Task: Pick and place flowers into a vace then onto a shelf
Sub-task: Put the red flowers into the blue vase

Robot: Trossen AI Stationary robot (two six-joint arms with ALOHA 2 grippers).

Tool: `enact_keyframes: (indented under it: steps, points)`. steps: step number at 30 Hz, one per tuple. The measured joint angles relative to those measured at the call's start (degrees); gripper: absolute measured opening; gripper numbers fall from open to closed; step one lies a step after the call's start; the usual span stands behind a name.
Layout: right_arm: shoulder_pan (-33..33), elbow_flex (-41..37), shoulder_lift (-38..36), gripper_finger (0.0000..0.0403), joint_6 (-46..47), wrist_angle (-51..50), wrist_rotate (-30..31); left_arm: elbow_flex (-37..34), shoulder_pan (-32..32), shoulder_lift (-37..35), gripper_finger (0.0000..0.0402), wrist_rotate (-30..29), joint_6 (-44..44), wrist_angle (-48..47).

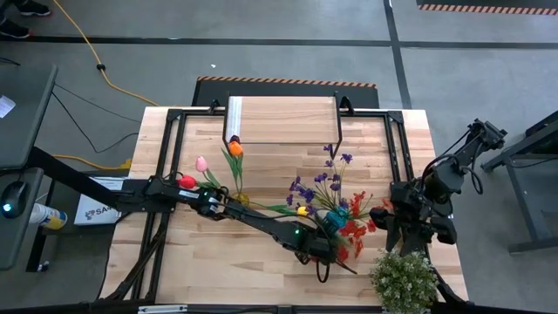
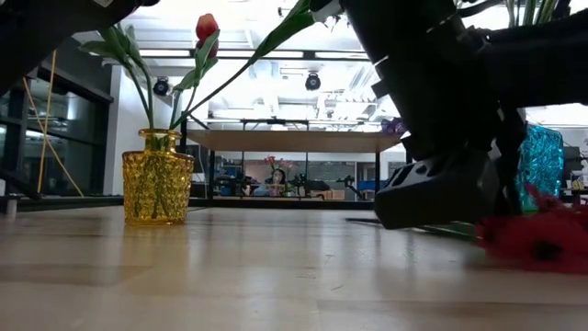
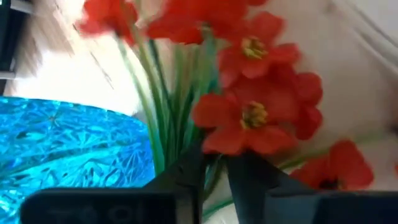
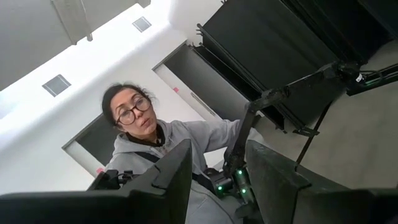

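My left gripper [image 1: 327,255] reaches across the table to the near right, low over the wood beside a blue glass vase [image 1: 336,220] holding purple sprays and a yellow tulip. In the left wrist view my left gripper [image 3: 216,165] is closing on the green stems of a red small-blossom spray [image 3: 249,115]. A yellow glass vase [image 2: 157,188] with pink, red and orange tulips stands at centre left. The shelf [image 1: 283,120] stands at the far middle. My right gripper [image 4: 214,177] is open and empty at the right edge, pointing nearly sideways. My left gripper is closing its two fingers around the red spray's green stems [image 3: 213,180], just below the blossoms. The fingers come in low and steeply downward from the table's left. The spray's red blossoms [image 2: 537,241] lie on the table next to the blue vase.
A bushy green potted plant [image 1: 404,279] stands at the near right corner, close to the right arm. A black metal frame [image 1: 174,148] runs around the table. A person [image 4: 143,134] stands beyond the table. Bare wood lies at the near left.
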Motion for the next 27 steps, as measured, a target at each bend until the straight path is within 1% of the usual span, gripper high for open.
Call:
enact_keyframes:
  steps: [4,9,12,16,19,25,27]
  points:
    - [0.0,0.0,0.0,0.0142,-0.01,0.01,0.0,-0.15,-0.77,0.12,0.0065,-4.29,0.0,-0.12]
    - [-0.01,0.0,-0.01,0.0142,-0.02,0.0,0.0,0.41,-2.27,0.16,0.0035,-8.05,-0.02,-0.53]
    - [0.0,0.0,0.01,0.0142,-0.02,0.0,0.0,1.42,-3.21,0.08,0.0032,-9.62,0.0,-0.1]
    - [0.0,0.0,0.0,0.0142,-0.04,0.02,0.0,1.42,-4.56,-0.3,0.0046,-13.19,-0.01,0.18]
    - [-0.01,0.0,-0.01,0.0142,-0.26,0.02,0.0,1.46,-5.45,-1.04,0.005,-13.71,-0.47,0.6]
    - [0.0,0.0,0.01,0.0142,-0.26,0.04,0.0,1.47,-7.63,-2.08,0.0026,-13.94,-4.31,-0.35]
    - [0.0,0.0,0.0,0.0142,-0.46,0.06,0.0,1.46,-8.26,-2.51,0.0025,-13.7,-5.77,0.26]
